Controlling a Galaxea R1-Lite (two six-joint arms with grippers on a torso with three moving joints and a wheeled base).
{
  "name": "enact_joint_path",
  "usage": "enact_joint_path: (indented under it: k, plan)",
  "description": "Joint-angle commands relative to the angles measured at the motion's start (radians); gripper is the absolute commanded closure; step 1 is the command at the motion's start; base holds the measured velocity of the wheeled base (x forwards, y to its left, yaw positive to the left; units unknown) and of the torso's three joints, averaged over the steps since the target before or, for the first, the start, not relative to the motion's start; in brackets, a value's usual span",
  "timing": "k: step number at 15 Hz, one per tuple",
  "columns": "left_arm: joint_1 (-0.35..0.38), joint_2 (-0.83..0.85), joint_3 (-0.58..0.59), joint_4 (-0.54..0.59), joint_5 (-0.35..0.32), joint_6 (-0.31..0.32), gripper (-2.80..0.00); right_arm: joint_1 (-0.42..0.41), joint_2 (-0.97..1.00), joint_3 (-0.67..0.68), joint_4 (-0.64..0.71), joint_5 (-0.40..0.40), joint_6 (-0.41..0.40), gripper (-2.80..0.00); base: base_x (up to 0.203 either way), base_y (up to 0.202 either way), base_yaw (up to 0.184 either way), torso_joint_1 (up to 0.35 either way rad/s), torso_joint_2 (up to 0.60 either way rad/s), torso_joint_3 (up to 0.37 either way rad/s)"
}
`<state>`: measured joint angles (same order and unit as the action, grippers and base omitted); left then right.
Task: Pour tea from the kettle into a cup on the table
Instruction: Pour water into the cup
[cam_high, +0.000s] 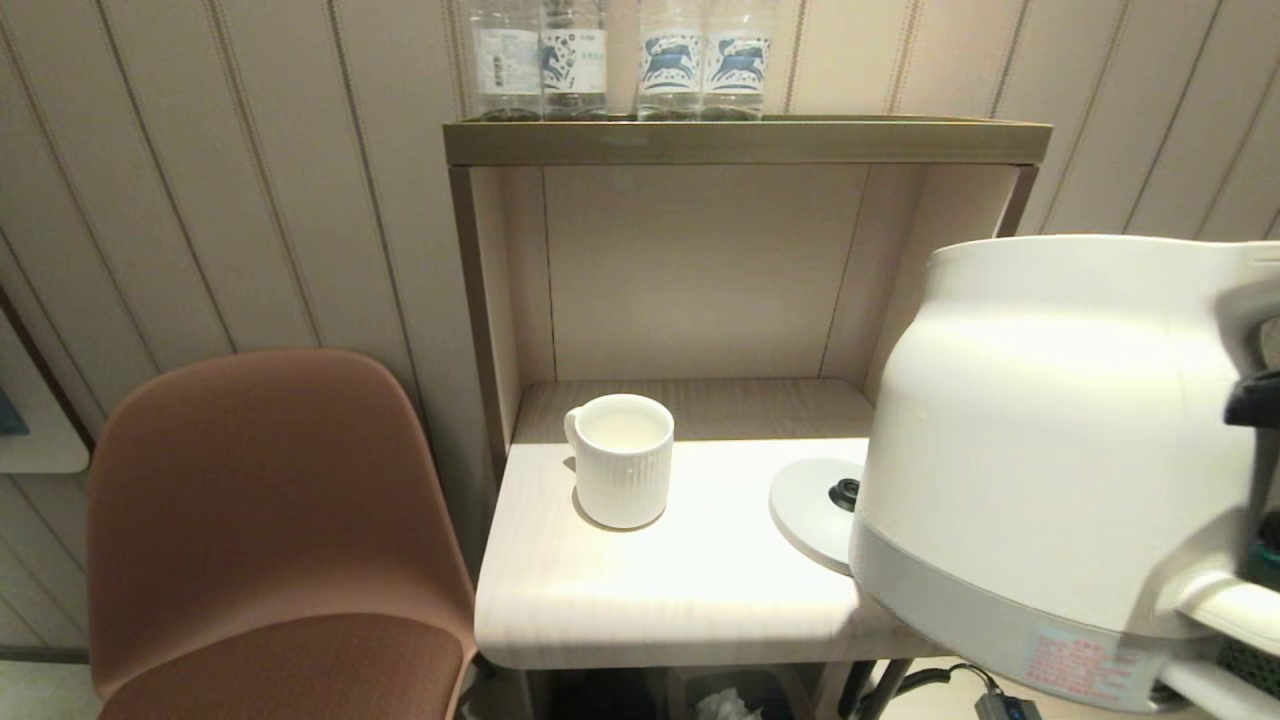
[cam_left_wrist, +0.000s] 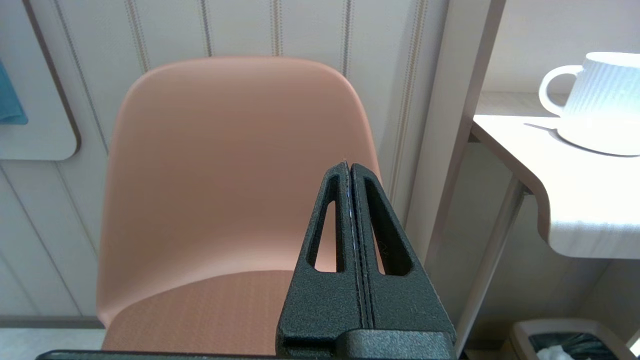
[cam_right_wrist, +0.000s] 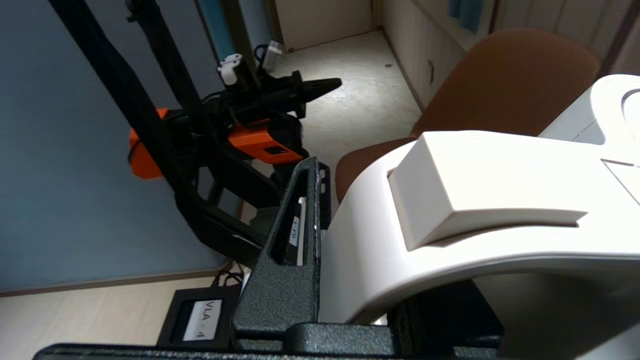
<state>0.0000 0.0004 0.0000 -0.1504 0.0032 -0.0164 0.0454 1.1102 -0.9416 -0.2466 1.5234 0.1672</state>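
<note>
The white kettle (cam_high: 1050, 450) hangs in the air over the right front of the table (cam_high: 680, 600), lifted off its round base (cam_high: 805, 505) and slightly tilted. My right gripper (cam_right_wrist: 370, 200) is shut on the kettle's loop handle (cam_right_wrist: 425, 235); one black finger (cam_right_wrist: 295, 240) presses its side, the other is hidden behind it. The ribbed white cup (cam_high: 620, 460) stands upright on the table, left of the base and apart from the kettle. My left gripper (cam_left_wrist: 350, 167) is shut on nothing, parked low beside the chair, left of the table.
A brown chair (cam_high: 270, 520) stands close to the table's left side. The shelf unit's frame (cam_high: 745, 140) rises behind the table, with clear water bottles (cam_high: 620, 60) on top. A bin (cam_left_wrist: 570, 342) sits under the table.
</note>
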Motion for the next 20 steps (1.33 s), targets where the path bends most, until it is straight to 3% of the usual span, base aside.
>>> enact_joint_path:
  k: [1,3,5,16,18,20]
  plan:
    - [0.0,0.0,0.0,-0.001,0.0,0.0,0.0,0.062,0.004,-0.011,-0.001,0.047,0.003,0.0,0.0,0.0,0.0,0.0,0.0,0.0]
    - [0.0,0.0,0.0,-0.001,0.0,0.0,0.0,0.153,0.027,-0.028,0.0,0.047,0.006,0.0,0.0,0.0,0.0,0.0,0.0,0.0]
    - [0.0,0.0,0.0,-0.001,0.0,0.0,0.0,0.178,0.053,-0.058,-0.003,0.047,0.005,0.0,0.0,0.0,0.0,0.0,0.0,0.0]
    - [0.0,0.0,0.0,-0.001,0.0,-0.001,0.0,0.127,0.081,-0.041,-0.016,0.047,-0.028,0.0,0.0,0.0,0.0,0.0,0.0,0.0]
    - [0.0,0.0,0.0,-0.001,0.001,0.0,0.0,0.067,0.096,-0.031,-0.016,0.047,-0.071,0.0,0.0,0.0,0.0,0.0,0.0,0.0]
    - [0.0,0.0,0.0,-0.001,0.0,0.0,0.0,0.058,0.139,-0.006,-0.018,0.047,-0.166,0.0,0.0,0.0,0.0,0.0,0.0,0.0]
